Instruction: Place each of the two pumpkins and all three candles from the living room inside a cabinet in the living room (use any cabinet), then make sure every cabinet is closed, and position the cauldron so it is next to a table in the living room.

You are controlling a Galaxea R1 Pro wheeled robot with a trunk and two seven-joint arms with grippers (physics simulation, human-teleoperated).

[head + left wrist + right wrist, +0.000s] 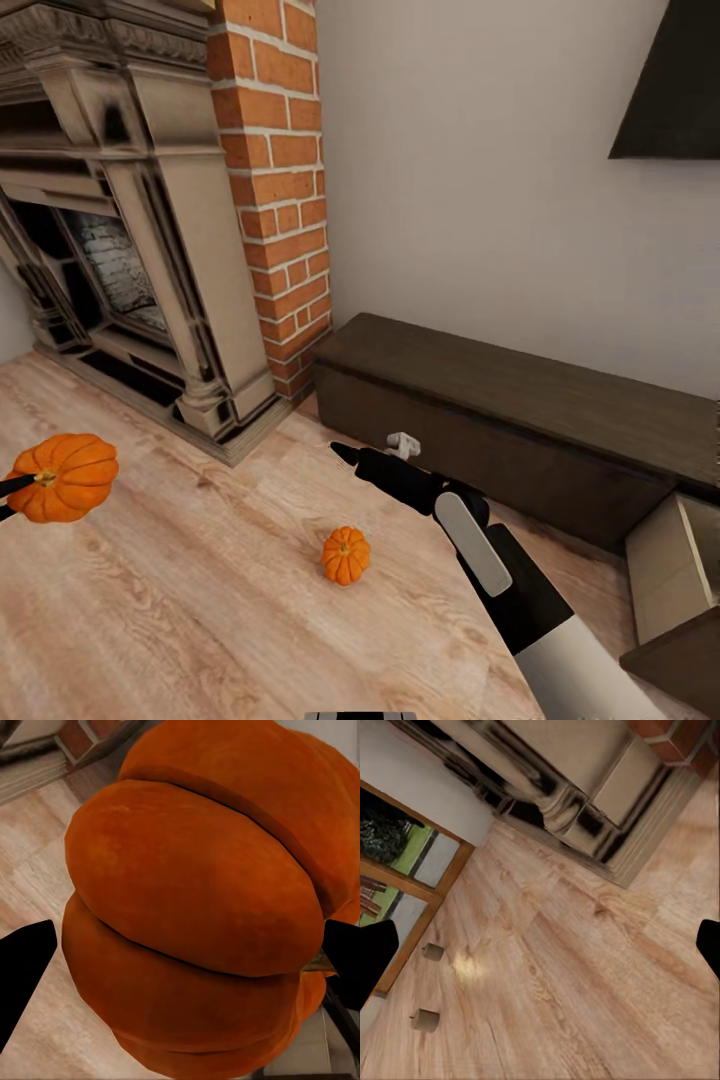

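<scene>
pale wood plank flooring (200,600) is seen running up to a stone-coloured fireplace (140,230) and a red brick column (280,180), with a plain wall behind. 1 orange ribbed pumpkin (62,477) is gripped by the left tool (8,492) at the head view's left edge, raised off the floor, its dark fingers (22,967) pressed against opposite flanks; its stem is turned sideways toward the tool. a 2nd, smaller-looking pumpkin (345,555) is seen resting on the floor, stem pointing up and slightly toward the camera. the right tool (345,455) is held open and empty above the floor, beyond that pumpkin. the long dark-brown cabinet (520,420) is laid along the wall, its long axis running from the brick column to the right, and 1 pale-lined front (670,570) is pulled out at its right end. 2 small brownish-grey candles (433,952) (426,1020) are seen upright on the floor near a wood-framed window (412,877).
</scene>
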